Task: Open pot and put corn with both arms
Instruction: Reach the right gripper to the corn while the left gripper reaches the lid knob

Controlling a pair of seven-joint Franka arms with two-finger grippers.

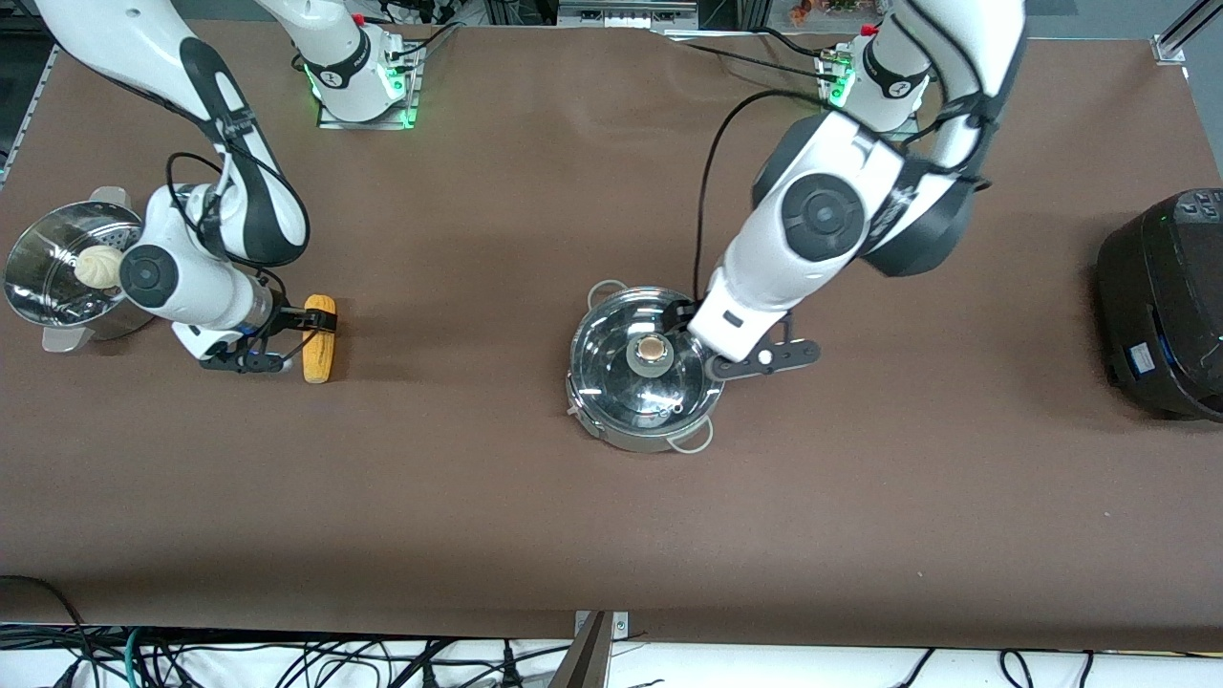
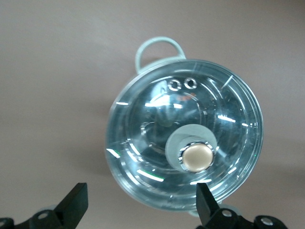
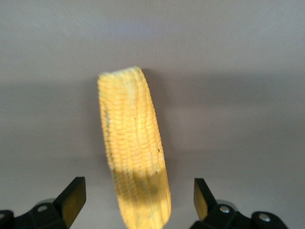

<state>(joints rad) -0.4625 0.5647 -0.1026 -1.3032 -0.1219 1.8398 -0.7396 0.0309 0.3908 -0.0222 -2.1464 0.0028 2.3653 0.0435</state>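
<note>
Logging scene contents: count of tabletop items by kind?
Steel pot with glass lid: 1
Corn cob: 1
Steamer bowl: 1
Bun: 1
Black cooker: 1
Total: 5

A round glass lid fills the middle of the left wrist view, seen from straight above and closing the pot, of which only slivers show past the lid's edge. The lid's knob has a cream-coloured top in a shiny chrome ring on a pale grey base, off centre toward 5 o'clock. Two small steam holes sit near the rim at 12 o'clock. A thin loop handle juts out from under the lid at 11 o'clock, over the brown table. The left end effector hangs above with both black fingertips spread wide; one overlaps the lid's edge at 5 o'clock, the other lies off the lid at 8 o'clock.
</note>
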